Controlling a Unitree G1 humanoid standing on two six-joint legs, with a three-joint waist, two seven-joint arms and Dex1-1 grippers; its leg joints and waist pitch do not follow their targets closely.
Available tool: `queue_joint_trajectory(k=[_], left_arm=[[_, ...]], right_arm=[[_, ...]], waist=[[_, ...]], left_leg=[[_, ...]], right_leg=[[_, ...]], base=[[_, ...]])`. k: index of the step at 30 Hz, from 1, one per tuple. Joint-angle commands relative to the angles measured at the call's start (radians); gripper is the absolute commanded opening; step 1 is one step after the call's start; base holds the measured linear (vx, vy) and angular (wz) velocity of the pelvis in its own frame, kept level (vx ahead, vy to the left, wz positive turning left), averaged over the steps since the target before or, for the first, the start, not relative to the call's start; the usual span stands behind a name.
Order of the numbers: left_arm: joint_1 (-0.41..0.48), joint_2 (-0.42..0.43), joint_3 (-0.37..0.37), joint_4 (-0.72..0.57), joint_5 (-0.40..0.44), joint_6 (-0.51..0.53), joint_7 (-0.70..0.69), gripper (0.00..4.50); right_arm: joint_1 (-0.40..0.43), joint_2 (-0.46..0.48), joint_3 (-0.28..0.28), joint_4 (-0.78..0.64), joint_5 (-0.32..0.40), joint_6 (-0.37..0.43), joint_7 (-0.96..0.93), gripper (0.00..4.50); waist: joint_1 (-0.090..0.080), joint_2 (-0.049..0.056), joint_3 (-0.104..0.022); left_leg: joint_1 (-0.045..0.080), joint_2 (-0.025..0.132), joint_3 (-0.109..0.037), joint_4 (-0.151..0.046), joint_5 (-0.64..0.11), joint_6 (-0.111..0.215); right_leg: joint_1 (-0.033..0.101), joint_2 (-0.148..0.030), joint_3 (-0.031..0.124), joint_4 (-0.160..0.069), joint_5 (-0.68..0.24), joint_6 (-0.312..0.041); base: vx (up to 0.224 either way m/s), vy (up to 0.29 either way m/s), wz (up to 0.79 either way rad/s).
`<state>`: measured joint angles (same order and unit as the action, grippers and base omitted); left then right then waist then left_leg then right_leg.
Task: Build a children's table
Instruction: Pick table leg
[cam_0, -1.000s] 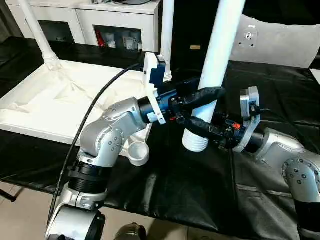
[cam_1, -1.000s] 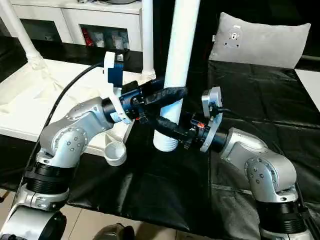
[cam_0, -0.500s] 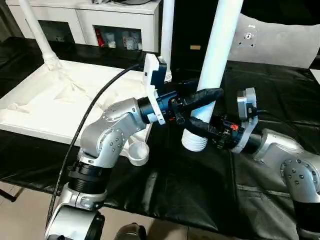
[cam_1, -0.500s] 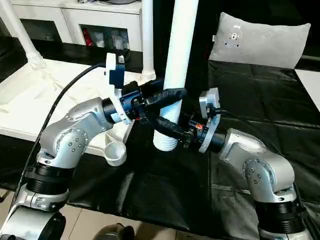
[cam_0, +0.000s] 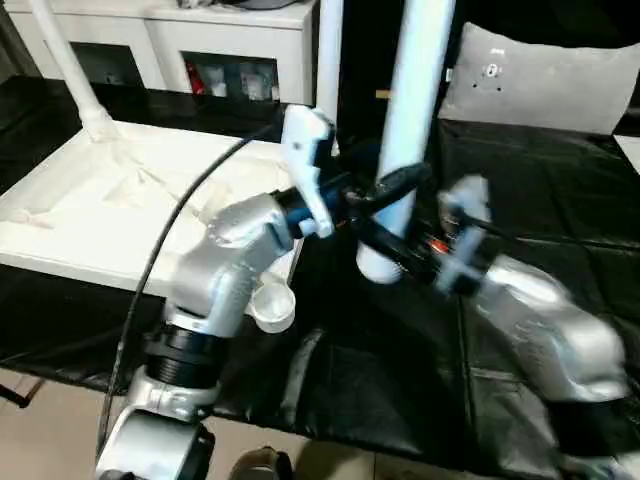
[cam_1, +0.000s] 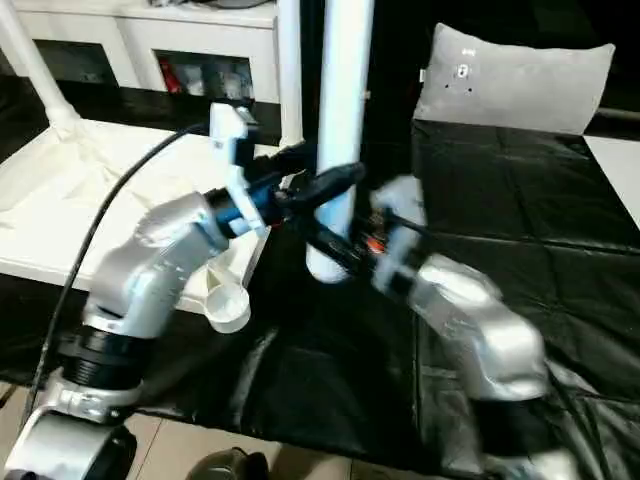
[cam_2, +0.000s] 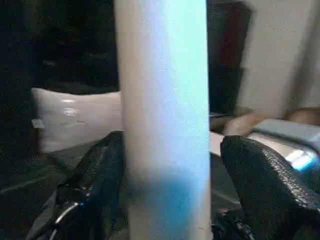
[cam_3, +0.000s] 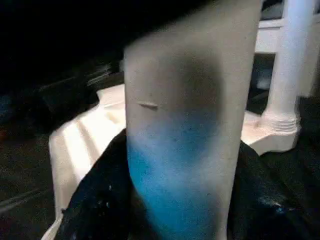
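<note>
- Held leg (cam_0: 415, 120): white tapered tube, long axis upright, lower end low over the black-covered worktable (cam_0: 380, 380), just beside the right edge of the table top (cam_0: 90, 215). Contact with the cloth cannot be told.
- Table top is laid underside up on the robot's left part of the worktable.
- Key relation: the empty corner socket (cam_0: 272, 305) is placed to the robot's left of the held leg's lower end and nearer the robot. The left arm is judged the nearer one. The leg is judged to need a sideways carry with its axis kept upright.
- Left gripper (cam_0: 400, 190): jaws set around the leg, parted; in the left wrist view a gap is seen between 1 of the fingers (cam_2: 265, 190) and the tube.
- Right gripper (cam_0: 375, 240): clamped on the leg lower down.
- Counts: 1 table top; 3 legs seen, 2 seated in far corners (cam_0: 62, 60) (cam_0: 328, 60), 1 held; 1 empty socket seen; 2 grippers.
</note>
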<state>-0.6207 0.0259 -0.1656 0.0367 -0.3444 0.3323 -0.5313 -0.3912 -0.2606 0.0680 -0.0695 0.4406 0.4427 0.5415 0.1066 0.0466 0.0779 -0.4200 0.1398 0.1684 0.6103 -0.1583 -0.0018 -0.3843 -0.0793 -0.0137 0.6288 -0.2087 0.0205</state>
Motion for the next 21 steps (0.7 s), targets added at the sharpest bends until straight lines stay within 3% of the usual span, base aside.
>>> queue_joint_trajectory(k=[1, 11, 14, 15, 21], left_arm=[[0.004, -0.017, -0.017, 0.012, 0.063, -0.049, 0.075, 3.47], [0.022, -0.142, -0.004, 0.057, 0.204, -0.177, 0.336, 3.47], [0.022, -0.155, -0.013, 0.068, 0.218, -0.197, 0.345, 3.17], [0.023, -0.158, -0.017, 0.07, 0.221, -0.2, 0.344, 3.1], [0.029, -0.171, -0.023, 0.079, 0.228, -0.204, 0.354, 2.62]], right_arm=[[-0.013, 0.008, 0.0, 0.015, -0.031, -0.032, -0.04, 1.95], [-0.07, 0.078, 0.014, 0.109, -0.138, -0.138, -0.134, 1.95], [-0.081, 0.09, 0.018, 0.127, -0.152, -0.155, -0.146, 1.95], [-0.084, 0.093, 0.022, 0.133, -0.16, -0.161, -0.148, 1.95], [-0.098, 0.106, 0.03, 0.161, -0.188, -0.183, -0.156, 1.95]], waist=[[-0.003, -0.008, -0.08], [-0.019, -0.013, -0.079], [-0.019, -0.012, -0.079], [-0.019, -0.007, -0.08], [-0.02, -0.009, -0.079]], left_leg=[[0.037, 0.074, -0.03, -0.083, -0.265, -0.032], [0.029, 0.073, -0.031, -0.082, -0.256, -0.005], [0.031, 0.073, -0.031, -0.082, -0.256, 0.002], [0.032, 0.075, -0.032, -0.083, -0.261, -0.001], [0.033, 0.075, -0.031, -0.084, -0.274, -0.003]], right_leg=[[0.025, -0.066, 0.027, -0.081, -0.167, -0.199], [0.029, -0.065, 0.026, -0.083, -0.144, -0.196], [0.027, -0.064, 0.026, -0.084, -0.141, -0.201], [0.026, -0.064, 0.026, -0.083, -0.142, -0.201], [0.025, -0.063, 0.027, -0.082, -0.131, -0.202]], base=[[0.0, 0.0, 0.0], [0.0, 0.0, 0.0], [0.0, 0.0, 0.0], [0.0, 0.0, 0.0], [0.0, 0.0, 0.0]])
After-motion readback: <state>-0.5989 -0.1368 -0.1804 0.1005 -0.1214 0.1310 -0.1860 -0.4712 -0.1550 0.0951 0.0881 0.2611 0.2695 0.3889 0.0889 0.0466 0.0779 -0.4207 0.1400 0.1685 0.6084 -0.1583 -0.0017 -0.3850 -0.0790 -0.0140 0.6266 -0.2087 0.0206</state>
